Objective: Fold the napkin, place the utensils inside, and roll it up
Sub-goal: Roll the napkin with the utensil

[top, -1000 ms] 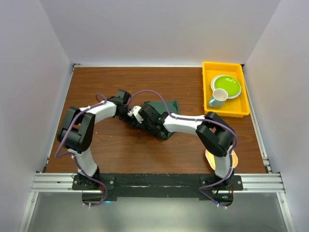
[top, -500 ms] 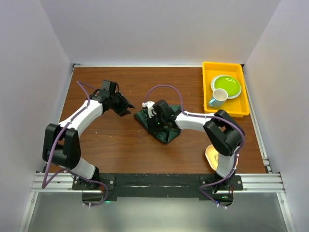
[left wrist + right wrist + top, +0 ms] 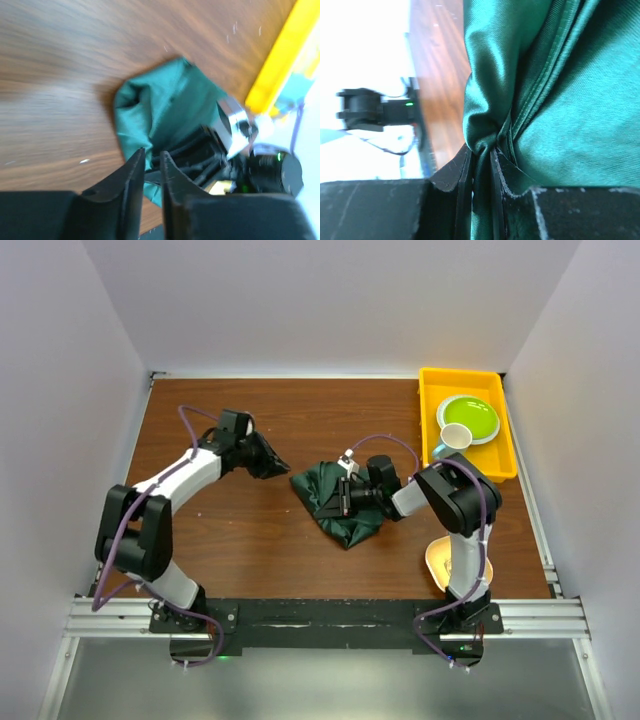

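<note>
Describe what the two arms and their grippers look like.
The left arm and right arm share white links, bulky black joints and a looping purple cable each. The left gripper and right gripper are black, with two flat tapered fingers.

Glossy folds of the napkin [image 3: 560, 100] fill most of the frame. The right gripper [image 3: 481, 160] pinches a bunched fold between its black fingers [image 3: 455, 175] at the bottom. Brown table [image 3: 437, 65] shows at upper left, beside a blurred black arm part [image 3: 375, 110] with a green light.
</note>
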Controlling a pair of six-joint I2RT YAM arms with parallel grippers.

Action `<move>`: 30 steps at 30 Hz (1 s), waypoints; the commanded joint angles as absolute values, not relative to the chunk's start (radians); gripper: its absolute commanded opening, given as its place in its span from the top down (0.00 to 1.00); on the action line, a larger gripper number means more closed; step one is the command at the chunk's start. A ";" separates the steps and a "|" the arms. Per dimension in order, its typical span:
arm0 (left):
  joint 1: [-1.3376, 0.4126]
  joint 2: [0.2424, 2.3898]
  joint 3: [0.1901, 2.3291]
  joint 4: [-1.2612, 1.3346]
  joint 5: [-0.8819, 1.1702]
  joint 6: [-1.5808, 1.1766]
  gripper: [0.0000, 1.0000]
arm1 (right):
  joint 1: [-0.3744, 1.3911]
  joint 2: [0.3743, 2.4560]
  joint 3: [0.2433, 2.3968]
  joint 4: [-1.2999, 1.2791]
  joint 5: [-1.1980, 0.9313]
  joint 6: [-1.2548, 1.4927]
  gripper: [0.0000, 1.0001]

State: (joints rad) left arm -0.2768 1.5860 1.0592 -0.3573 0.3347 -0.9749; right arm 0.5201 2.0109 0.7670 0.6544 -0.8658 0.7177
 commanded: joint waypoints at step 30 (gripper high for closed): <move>-0.248 1.529 0.810 -0.016 0.517 -0.857 0.99 | 0.626 2.209 1.302 -0.064 -0.925 0.398 1.00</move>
